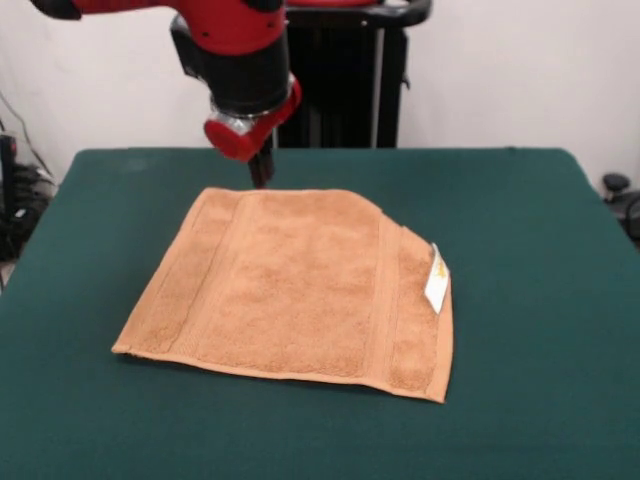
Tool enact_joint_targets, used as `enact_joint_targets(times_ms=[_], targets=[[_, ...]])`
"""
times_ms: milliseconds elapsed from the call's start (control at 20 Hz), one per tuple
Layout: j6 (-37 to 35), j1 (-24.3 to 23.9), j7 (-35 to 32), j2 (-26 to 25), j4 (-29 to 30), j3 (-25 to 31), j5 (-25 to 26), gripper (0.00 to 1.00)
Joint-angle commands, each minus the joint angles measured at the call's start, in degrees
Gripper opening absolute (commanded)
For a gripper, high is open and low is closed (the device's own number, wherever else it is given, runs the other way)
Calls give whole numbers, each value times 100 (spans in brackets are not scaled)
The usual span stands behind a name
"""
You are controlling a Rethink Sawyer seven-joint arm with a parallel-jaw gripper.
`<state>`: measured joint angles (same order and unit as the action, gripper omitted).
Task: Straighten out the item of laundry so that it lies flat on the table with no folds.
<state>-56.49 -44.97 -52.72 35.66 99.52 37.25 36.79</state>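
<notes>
The tan-orange towel (300, 290) lies spread on the dark green table (520, 300), a little left of the middle. Border bands run near its left and right ends. A small white tag (437, 279) sticks out at the right edge. The far right corner looks cut off on a slant, as if folded, and the right end is slightly raised. My gripper (261, 172) hangs from the red and black arm well above the towel's far edge, left of its middle. Its tips show as one narrow dark stub, shut and holding nothing.
The black pedestal (345, 90) stands behind the table's far edge. Cables and dark gear (15, 200) sit off the table at the left, and a dark object (618, 190) off the right edge. Bare green felt surrounds the towel on all sides.
</notes>
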Motion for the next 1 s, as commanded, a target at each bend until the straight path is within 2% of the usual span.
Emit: enact_joint_targets(times_ms=[50,300,600,1000], targets=[[526,594,119,-669,-695,354,82,0],[575,937,-38,-776,-1118,305,5,0],[269,1450,-278,-1001,-1839,77,-42,0],[-162,2016,-529,-925,-2571,-193,-68,0]])
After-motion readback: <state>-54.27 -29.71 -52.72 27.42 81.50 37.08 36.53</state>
